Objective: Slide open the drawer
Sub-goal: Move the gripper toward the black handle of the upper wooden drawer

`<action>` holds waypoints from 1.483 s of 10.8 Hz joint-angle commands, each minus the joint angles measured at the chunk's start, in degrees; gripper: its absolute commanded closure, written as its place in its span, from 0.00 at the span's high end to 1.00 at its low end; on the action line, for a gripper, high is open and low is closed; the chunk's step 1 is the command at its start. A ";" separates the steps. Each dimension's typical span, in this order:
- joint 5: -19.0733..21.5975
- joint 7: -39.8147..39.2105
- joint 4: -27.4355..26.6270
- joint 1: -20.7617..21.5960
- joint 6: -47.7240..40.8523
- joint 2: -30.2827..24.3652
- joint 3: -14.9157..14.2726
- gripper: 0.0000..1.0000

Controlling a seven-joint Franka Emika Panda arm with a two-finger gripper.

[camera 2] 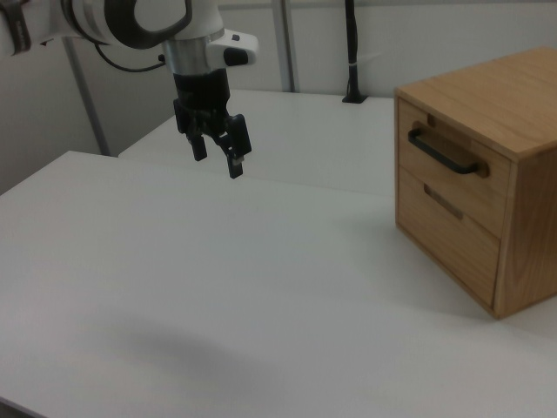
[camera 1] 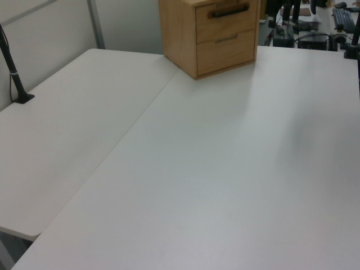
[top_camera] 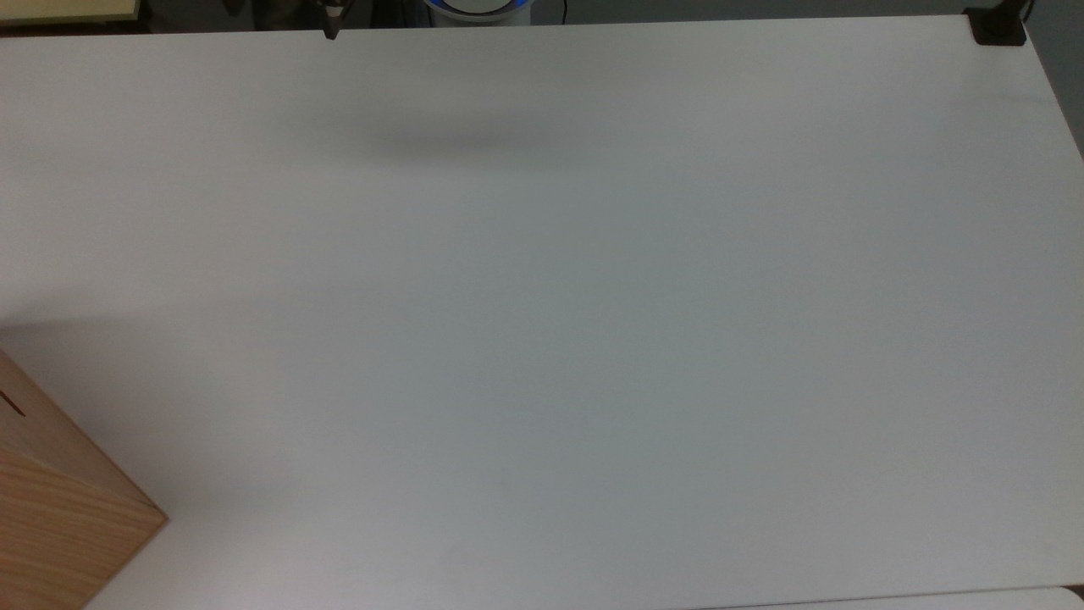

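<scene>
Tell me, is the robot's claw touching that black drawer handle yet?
Apart. In the right view the gripper hangs open above the white table, far to the right view's left of the drawer and its handle.

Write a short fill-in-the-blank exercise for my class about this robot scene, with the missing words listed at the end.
1. The drawer with the black bar handle is the ____ of the two in the wooden cabinet.
2. That drawer is fully ____.
3. The gripper hangs above the white ____, apart from the cabinet.
4. Its fingers are ____, with nothing between them.

Missing words: upper; closed; table; open
</scene>
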 commanded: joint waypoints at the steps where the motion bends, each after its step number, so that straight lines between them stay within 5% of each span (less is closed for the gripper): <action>1: -0.48 -7.56 -0.70 3.40 0.30 0.22 -0.44 1.00; 9: -3.09 -12.93 -1.59 3.51 3.81 0.66 -0.70 1.00; 12: -7.58 -33.03 -1.76 3.25 16.62 3.72 -2.36 1.00; 16: -11.71 -41.35 -1.32 3.16 41.73 13.20 -6.93 1.00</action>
